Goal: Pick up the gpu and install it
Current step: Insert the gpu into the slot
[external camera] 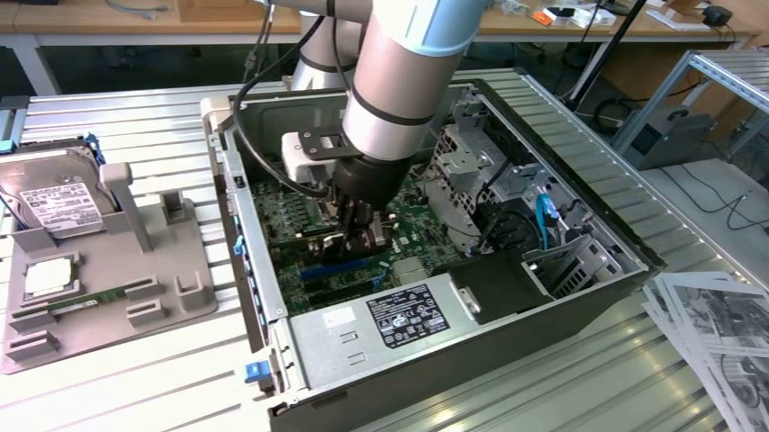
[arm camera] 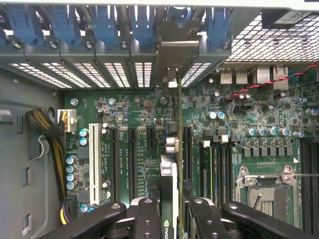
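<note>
My gripper [external camera: 360,236] is down inside the open computer case [external camera: 247,270], over the green motherboard [external camera: 415,211]. It is shut on the gpu [arm camera: 168,172], which the wrist view shows edge-on between the two black fingers [arm camera: 148,219]. The card stands upright over the motherboard's dark expansion slots [arm camera: 133,159]. Its silver bracket [arm camera: 177,55] reaches the case's rear slot openings, among the blue retaining clips [arm camera: 142,25]. In the exterior view the card's dark body [external camera: 322,241] hangs just under the fingers, above a blue slot [external camera: 330,267]. Whether its edge sits in a slot I cannot tell.
A grey fixture tray [external camera: 121,279] at the exterior view's left carries a hard drive [external camera: 54,202] and a green memory stick [external camera: 72,308]. Inside the case are the power supply [external camera: 402,319], a metal drive cage [external camera: 469,171], a yellow-black cable bundle [arm camera: 50,144] and the CPU socket [arm camera: 264,191]. Papers [external camera: 721,333] lie at the right.
</note>
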Motion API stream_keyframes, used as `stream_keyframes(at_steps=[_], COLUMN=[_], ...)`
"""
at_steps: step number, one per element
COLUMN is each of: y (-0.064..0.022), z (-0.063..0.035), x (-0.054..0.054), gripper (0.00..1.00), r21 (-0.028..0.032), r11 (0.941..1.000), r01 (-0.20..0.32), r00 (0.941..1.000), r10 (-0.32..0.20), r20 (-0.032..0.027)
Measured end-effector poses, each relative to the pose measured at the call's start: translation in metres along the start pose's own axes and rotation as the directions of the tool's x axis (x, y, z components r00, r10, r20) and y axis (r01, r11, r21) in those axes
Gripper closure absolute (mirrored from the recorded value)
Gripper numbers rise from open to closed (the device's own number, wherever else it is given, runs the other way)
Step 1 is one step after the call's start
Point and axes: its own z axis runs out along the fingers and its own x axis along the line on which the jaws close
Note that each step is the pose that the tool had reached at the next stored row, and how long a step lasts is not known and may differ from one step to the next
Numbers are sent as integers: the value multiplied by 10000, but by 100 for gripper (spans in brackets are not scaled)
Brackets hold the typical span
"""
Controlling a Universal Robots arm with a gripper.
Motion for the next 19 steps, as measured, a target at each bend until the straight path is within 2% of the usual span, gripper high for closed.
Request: stream_keyframes(at_steps=[19], y=[1], z=[23], x=[1], gripper=[73], r21=[2], r11=[10000], r01=[0], r00=[10000], r10=[0], r20=[4])
